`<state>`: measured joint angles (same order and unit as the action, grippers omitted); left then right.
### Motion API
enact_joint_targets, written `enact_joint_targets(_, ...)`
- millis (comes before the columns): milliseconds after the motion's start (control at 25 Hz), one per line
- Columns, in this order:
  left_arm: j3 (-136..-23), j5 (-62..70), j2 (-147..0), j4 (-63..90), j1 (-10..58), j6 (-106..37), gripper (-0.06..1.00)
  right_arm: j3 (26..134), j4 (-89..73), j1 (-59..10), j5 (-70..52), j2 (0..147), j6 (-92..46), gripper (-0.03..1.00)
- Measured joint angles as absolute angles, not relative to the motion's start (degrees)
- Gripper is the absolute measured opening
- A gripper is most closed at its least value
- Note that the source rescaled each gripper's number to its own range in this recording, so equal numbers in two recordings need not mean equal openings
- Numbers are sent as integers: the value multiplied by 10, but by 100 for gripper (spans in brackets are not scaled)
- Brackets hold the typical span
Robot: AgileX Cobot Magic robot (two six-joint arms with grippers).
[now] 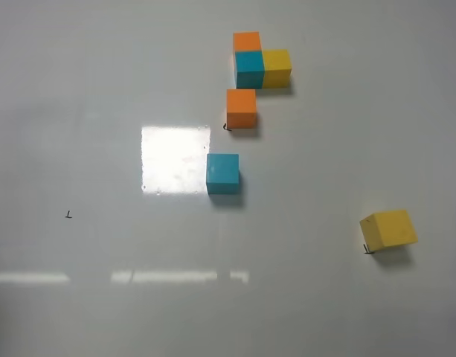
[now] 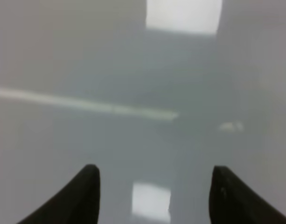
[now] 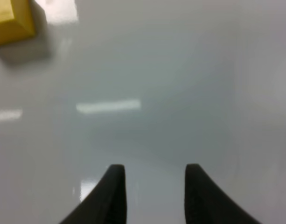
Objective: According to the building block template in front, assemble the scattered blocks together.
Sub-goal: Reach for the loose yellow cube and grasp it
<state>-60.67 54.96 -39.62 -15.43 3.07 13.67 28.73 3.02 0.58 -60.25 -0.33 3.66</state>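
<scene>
Resting on the grey desk (image 1: 79, 104), the building block template (image 1: 259, 61) sat at the far side, teal at its corner, orange and yellow on its arms. The orange cube (image 1: 242, 108) lay just beside it on the near side, with the teal cube (image 1: 223, 173) nearer still. The yellow cube (image 1: 389, 229) sat well apart to the right, turned askew. The left end effector (image 2: 155, 169) and right end effector (image 3: 154, 166) were both released, fingers spread over bare desk.
</scene>
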Motion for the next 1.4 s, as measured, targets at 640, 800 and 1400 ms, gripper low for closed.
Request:
enact_joint_targets(640,-311,579,-33,-45,31,115,25,287,30,6,-603,-3,37,6)
enact_joint_targets(800,-290,595,2,0,31,46,25,287,30,6,-603,-3,37,6)
enact_joint_targets(1400,-290,594,2,30,-3,9,25,287,30,6,-603,-3,38,6)
